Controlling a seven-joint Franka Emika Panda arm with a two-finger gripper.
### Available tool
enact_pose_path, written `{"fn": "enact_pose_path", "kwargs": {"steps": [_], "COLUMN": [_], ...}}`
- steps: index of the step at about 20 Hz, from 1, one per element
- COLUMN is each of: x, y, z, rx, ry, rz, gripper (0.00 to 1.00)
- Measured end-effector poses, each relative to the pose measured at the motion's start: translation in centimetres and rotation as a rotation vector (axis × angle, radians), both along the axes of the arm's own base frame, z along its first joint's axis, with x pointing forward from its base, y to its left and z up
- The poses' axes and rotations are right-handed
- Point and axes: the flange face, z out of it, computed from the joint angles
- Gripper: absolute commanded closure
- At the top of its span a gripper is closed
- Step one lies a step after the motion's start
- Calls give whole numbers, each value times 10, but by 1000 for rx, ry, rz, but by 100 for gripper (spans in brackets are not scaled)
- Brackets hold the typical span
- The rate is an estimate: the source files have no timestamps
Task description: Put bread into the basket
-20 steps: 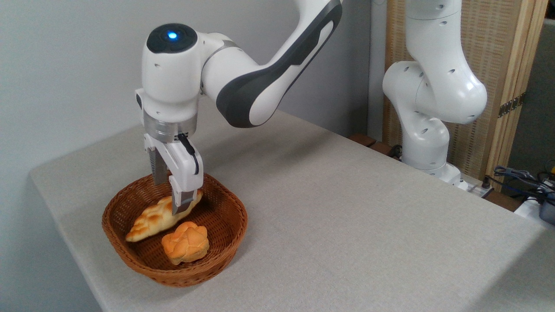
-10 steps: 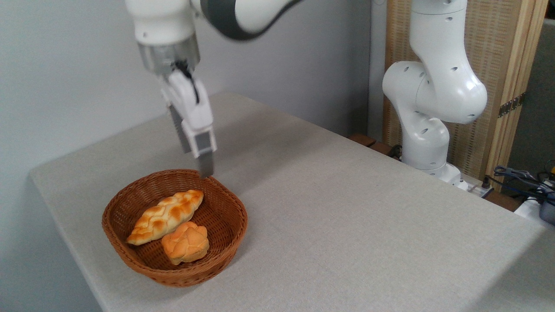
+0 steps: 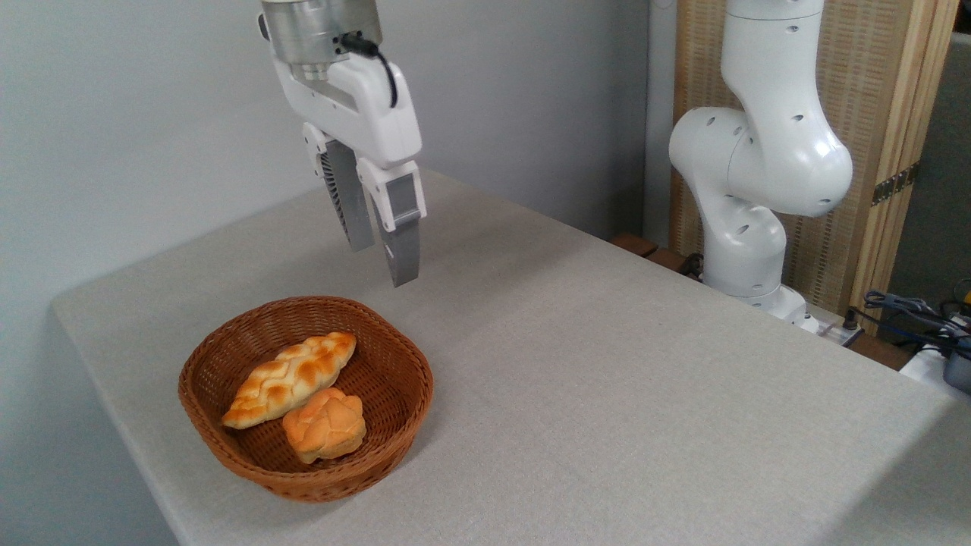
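Observation:
The long braided bread (image 3: 290,380) lies inside the oval brown wicker basket (image 3: 394,356), slanting from lower left to upper right. My gripper (image 3: 383,262) hangs well above the basket's far right rim, clear of the loaf. Its two fingers stand wide apart and hold nothing.
A small round knotted orange bun (image 3: 325,424) sits in the basket, touching the loaf's near side. The arm's white base (image 3: 747,227) stands at the table's far right edge. Cables and a wooden screen lie beyond it. The grey table (image 3: 607,394) stretches wide to the right of the basket.
The gripper let go of the loaf, which now rests in the basket. It then rose and shifted to the right, away from the basket.

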Motion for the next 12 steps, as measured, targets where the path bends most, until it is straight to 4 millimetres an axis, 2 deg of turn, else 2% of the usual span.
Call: {"fn": "enact_pose_path", "kwargs": {"steps": [6, 12], "x": [-5, -6], "y": [22, 20], "z": [12, 12], "rx": [-4, -3], "ry": [-14, -5], "rz": [39, 36], "gripper": [0, 0]}}
